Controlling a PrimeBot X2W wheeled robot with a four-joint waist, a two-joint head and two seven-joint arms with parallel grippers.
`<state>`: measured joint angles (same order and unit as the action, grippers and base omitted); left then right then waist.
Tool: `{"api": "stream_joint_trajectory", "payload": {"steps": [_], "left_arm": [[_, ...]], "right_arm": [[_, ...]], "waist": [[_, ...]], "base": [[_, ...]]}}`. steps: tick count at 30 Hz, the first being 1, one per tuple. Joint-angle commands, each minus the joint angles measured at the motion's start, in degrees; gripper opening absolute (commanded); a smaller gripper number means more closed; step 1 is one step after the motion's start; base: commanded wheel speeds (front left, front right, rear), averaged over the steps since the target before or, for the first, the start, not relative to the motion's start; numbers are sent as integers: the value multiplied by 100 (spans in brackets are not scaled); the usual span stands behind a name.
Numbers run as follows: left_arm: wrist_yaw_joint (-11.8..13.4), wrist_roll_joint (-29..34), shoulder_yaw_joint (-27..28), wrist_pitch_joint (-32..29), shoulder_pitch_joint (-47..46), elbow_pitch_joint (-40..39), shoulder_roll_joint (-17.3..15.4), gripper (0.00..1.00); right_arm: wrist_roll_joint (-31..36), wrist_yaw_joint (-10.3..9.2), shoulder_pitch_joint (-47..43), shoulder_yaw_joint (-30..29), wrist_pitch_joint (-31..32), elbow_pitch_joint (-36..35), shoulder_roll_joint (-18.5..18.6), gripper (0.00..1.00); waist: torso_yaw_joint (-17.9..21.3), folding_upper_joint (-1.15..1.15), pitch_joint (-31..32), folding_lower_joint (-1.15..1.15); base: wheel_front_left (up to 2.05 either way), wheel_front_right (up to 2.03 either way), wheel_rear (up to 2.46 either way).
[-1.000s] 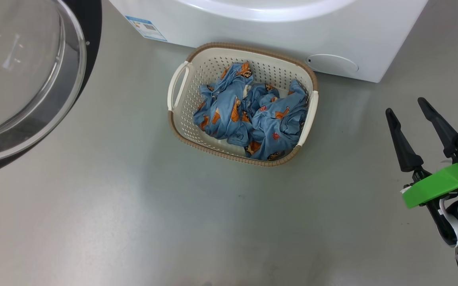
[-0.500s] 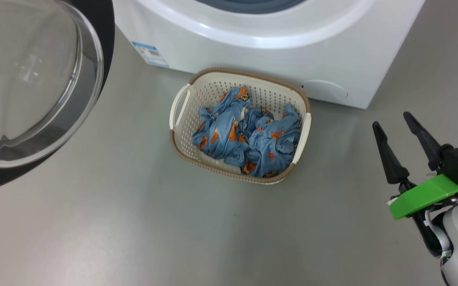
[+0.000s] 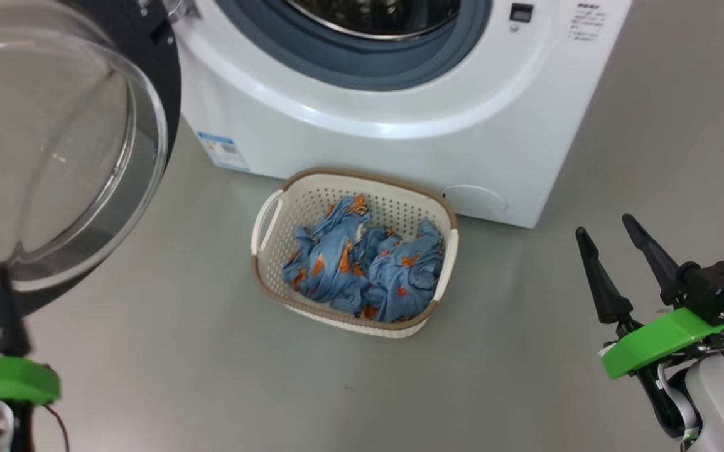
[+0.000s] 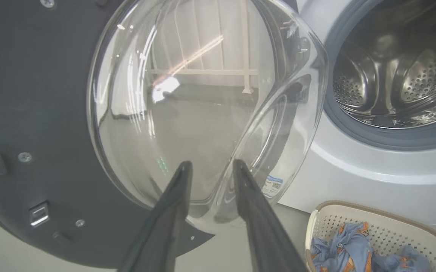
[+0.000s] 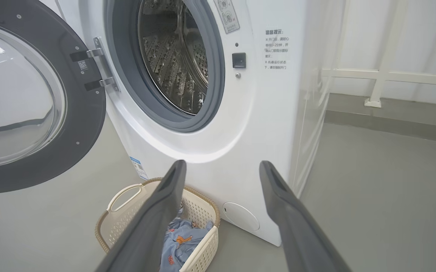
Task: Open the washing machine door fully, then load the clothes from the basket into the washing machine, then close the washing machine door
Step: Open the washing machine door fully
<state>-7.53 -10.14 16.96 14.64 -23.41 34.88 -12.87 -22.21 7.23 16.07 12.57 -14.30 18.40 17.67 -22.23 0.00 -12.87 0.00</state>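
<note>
Grey floor (image 3: 211, 389) stretches plain in front of the robot. Its left gripper (image 4: 211, 163) has its two dark fingers parted with a clear gap and nothing pinched between them. It points at the glass bowl of the washing machine door (image 4: 146, 124), close to it but, as far as I can tell, not touching. The right gripper (image 3: 604, 223) hangs off to the right, fingers spread wide and empty, well apart from everything. Beyond them the door stands swung out to the left on its hinge, and the washing machine (image 3: 399, 157) shows its steel drum (image 5: 172, 56) with no laundry that I can see. The basket (image 3: 362, 176) sits on the floor just in front of the machine, the clothes (image 3: 362, 270) heaped inside.

Over the last second the head has lifted, so the drum mouth has come into its view where only the machine's base showed, and the left gripper has come up at the lower left. Basket and clothes keep their place against the machine. I would judge the door step done or nearly so, and loading not yet begun.
</note>
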Motion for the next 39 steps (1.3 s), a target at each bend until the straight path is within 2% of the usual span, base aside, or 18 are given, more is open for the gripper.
{"api": "stream_joint_trajectory", "payload": {"steps": [1,9,18,28,39], "left_arm": [[6,-91,-25,36,153,-242,-275,100],[5,-578,-618,36,639,-697,-261,100],[5,-883,-1003,36,914,-909,-316,100],[5,-962,-1182,36,1070,-954,-334,100],[5,-908,-1071,36,1404,-1109,-244,100]], "right_arm": [[-125,25,-119,51,-70,-154,3,100],[-120,25,-309,-76,-70,-232,-80,100],[-126,25,-504,-195,-70,-306,-133,100],[-139,25,-627,-281,-70,-353,-179,100],[-161,25,-825,-325,-70,-378,-202,100]], "waist": [[262,0,243,0],[749,0,450,0],[1323,0,608,0],[1864,0,670,0],[2316,0,865,0]], "base": [[0,0,0],[0,0,0],[0,0,0],[0,0,0],[0,0,0]]}}
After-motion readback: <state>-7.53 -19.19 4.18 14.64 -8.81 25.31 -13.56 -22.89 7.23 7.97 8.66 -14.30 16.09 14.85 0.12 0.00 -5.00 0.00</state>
